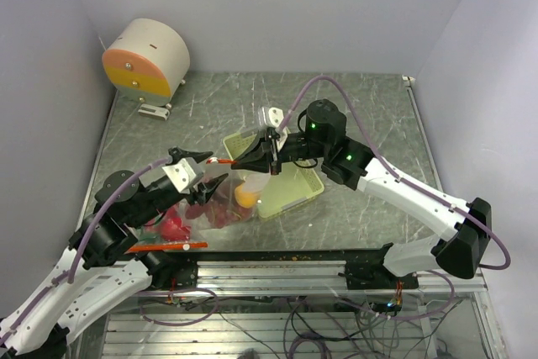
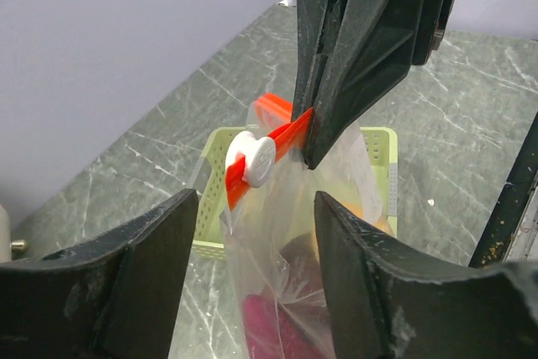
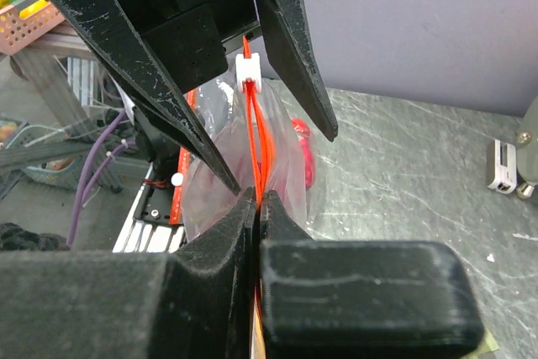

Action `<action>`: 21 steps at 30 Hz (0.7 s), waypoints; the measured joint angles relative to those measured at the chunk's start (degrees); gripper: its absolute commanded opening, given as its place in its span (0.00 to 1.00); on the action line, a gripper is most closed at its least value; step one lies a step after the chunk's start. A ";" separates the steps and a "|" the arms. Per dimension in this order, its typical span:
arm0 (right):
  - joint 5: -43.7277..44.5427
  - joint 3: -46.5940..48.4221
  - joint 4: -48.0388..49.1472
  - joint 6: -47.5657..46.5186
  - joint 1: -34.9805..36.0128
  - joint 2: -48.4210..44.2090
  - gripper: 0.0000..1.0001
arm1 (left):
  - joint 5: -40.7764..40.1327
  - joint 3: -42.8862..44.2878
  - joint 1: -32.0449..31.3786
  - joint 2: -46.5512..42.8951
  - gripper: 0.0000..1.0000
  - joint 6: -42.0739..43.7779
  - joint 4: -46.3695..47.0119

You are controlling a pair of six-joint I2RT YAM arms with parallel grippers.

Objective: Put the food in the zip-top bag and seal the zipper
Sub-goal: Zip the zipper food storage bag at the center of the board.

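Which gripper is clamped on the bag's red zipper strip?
The right gripper: its jaws are pinched shut on the zipper strip. The left gripper stands open astride the bag, near the white slider.

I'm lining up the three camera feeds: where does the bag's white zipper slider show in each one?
Top external: white zipper slider left of centre, at the red zipper track's left end.
Left wrist: centre-left, on the track.
Right wrist: upper centre, at the track's far end.
Shared landmark: the right tool, shut on that track in all views.
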 measured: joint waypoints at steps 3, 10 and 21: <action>-0.17 -0.11 0.02 0.00 0.00 0.00 0.00 | 0.39 -0.74 0.00 -0.22 0.58 -0.72 1.27; -0.17 -0.24 0.02 0.00 0.00 0.02 0.00 | 1.38 -0.74 0.00 -0.15 0.08 -1.40 2.91; 0.79 -0.55 0.59 -0.07 -0.07 0.02 0.38 | 1.38 0.35 0.00 1.86 0.07 -1.70 1.62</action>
